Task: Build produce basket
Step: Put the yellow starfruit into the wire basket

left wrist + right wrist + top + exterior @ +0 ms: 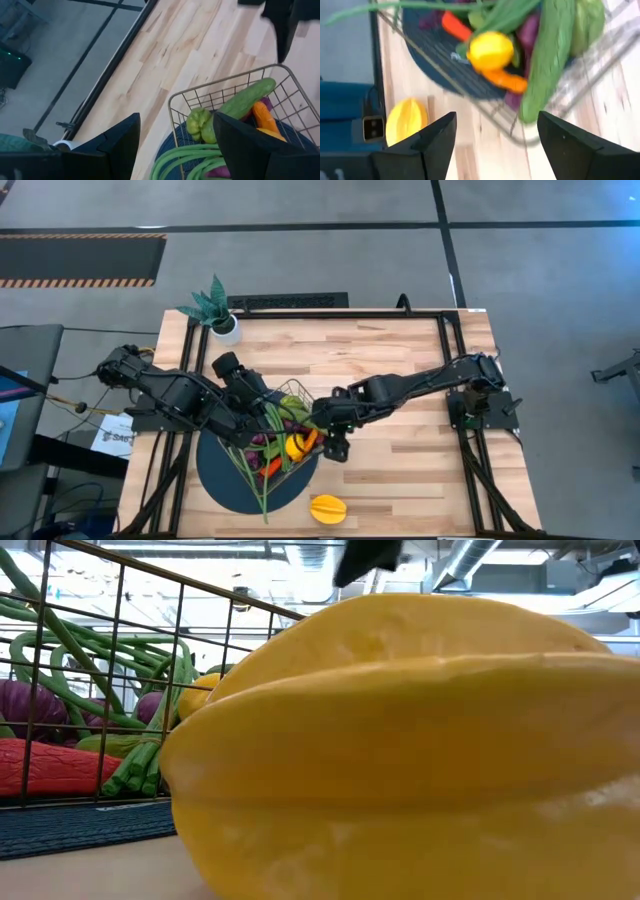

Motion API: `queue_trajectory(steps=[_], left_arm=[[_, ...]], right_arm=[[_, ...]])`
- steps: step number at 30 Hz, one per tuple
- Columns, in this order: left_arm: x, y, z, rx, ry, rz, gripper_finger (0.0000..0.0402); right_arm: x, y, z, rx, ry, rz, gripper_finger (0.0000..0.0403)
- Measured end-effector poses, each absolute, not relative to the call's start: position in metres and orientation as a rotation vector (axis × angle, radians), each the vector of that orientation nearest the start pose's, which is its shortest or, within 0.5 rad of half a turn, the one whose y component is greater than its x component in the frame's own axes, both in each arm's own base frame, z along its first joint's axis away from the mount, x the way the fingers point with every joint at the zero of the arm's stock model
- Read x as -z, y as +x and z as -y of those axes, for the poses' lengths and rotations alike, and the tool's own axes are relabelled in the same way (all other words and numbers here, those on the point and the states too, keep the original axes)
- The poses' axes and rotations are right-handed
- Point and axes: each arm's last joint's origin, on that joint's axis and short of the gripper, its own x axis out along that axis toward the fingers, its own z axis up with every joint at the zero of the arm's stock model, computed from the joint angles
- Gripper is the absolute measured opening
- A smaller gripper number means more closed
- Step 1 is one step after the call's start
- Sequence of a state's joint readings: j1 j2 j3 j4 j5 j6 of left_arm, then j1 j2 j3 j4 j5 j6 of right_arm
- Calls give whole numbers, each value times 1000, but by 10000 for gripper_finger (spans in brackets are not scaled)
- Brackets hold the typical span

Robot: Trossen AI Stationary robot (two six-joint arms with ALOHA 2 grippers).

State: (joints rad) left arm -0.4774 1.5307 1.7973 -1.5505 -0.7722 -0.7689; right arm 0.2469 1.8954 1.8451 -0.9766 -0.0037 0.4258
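I have both arms reaching in over the middle of the table (400, 350). My left arm comes in from the left edge, its left gripper (268, 416) high over the far left part of the basket (300, 392); its fingers stand apart, and I see nothing between them. My right arm stretches across from the right edge, bent at the elbow, with the right gripper (336, 448) just beside the basket's right rim, fingers spread wide and empty.

The one basket sits on the one dark round mat (225, 480), near the table's front left. In it I count one cucumber (245, 98), one green pepper (198, 123), one lemon (491, 50), an orange pepper (506, 80), a red pepper (50, 766), small purple eggplants (35, 705) and a bunch of long green beans (258, 480) trailing over the near rim. One yellow-orange fruit (328, 508) lies alone on the wood, just near-right of the mat. One potted plant (215, 310) stands at the far left.
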Motion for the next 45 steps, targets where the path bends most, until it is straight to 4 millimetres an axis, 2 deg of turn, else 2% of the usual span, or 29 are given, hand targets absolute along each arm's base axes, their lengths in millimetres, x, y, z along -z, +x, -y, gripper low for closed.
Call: queue_trajectory(steps=[4, 9, 17, 20, 23, 28, 32, 35, 45], left_arm=[[-405, 236, 99, -602, 54, -859, 238], [-404, 236, 100, -581, 32, -881, 238], [-404, 235, 101, -562, 39, -898, 238], [-403, 235, 101, -542, 14, -919, 238], [-403, 235, 102, -531, 2, -931, 238], [-402, 235, 102, -517, -5, -943, 238], [-402, 235, 102, -515, -5, -945, 238], [-402, 235, 102, -519, -13, -943, 238], [-402, 235, 103, -505, -27, -957, 238]], right_arm=[[-317, 376, -114, 28, 285, -1152, 291], [-314, 356, -148, 58, 309, -1229, 291], [-319, 328, -221, 131, 396, -1063, 291], [-320, 317, -242, 151, 456, -1005, 291], [-319, 308, -259, 169, 503, -970, 291], [-321, 297, -272, 194, 539, -916, 291], [-321, 296, -273, 204, 545, -896, 291], [-312, 307, -274, 205, 522, -890, 291], [-256, 348, -289, 152, 429, -915, 291]])
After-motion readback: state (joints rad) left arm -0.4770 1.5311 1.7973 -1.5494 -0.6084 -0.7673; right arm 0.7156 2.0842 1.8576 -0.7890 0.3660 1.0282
